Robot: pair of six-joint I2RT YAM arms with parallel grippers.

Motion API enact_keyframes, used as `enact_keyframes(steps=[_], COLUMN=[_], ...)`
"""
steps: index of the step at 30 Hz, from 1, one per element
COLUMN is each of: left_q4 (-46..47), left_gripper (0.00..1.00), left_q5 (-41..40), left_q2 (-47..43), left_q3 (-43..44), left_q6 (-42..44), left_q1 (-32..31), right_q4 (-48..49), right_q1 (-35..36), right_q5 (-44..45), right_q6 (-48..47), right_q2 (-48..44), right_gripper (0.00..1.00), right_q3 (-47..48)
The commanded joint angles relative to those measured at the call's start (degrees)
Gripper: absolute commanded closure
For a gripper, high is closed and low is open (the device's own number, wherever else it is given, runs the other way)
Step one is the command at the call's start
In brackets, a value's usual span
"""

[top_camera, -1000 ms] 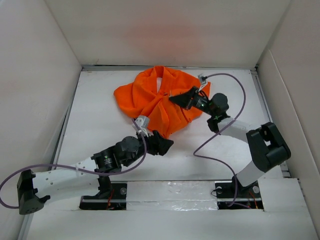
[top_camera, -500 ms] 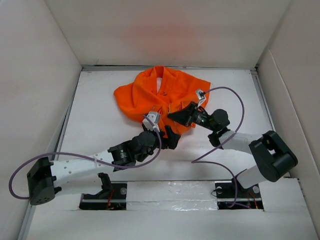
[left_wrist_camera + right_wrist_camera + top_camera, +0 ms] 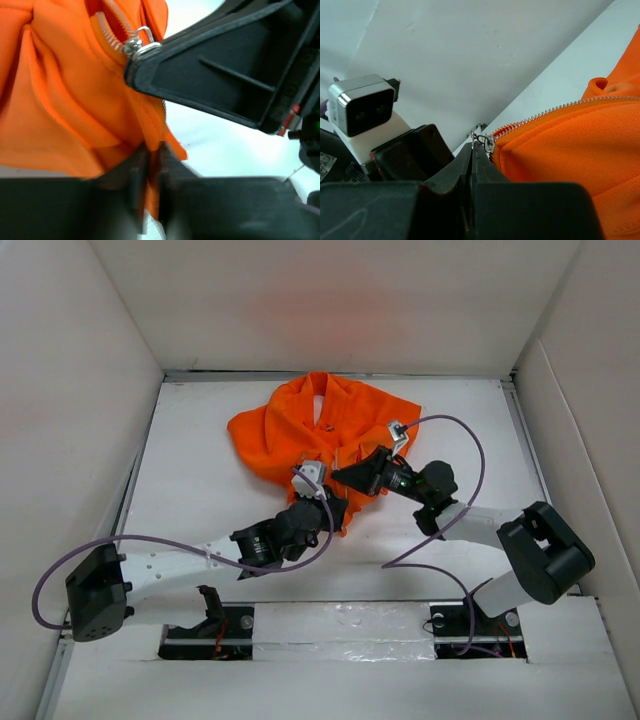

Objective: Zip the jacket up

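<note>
Near the centre of the top view, your left gripper is closing on the bright orange soft fabric jacket, while your right gripper clamps its silvery zipper pull.

The right hand has its dark fingers pressed together on the small silvery metal zipper pull. Right of the pull lies the bright orange soft fabric jacket, its silvery zipper teeth running away along the top edge. Left of the pull sits a grey-and-white box camera.
</note>
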Motion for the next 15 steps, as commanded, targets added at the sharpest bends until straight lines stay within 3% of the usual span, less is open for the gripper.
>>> enact_keyframes(steps=[1, 8, 15], left_q4=[2.8, -4.0, -14.3], left_gripper=[1.0, 1.0, 1.0], left_q5=[-2.4, 5.1, 12.2], left_q2=[-0.6, -12.7, -25.0], left_q3=[2.2, -6.2, -13.0], left_q6=[1.4, -2.8, -10.3], left_q1=[0.0, 0.0, -0.5], right_q4=[8.1, -3.3, -4.3], right_q1=[0.8, -5.4, -11.5], right_q5=[-0.3, 1.2, 9.0], right_q6=[0.6, -1.5, 5.3], right_q2=[-1.8, -2.0, 11.4], right_gripper=[1.0, 1.0, 1.0], right_q3=[1.6, 13.2, 33.7])
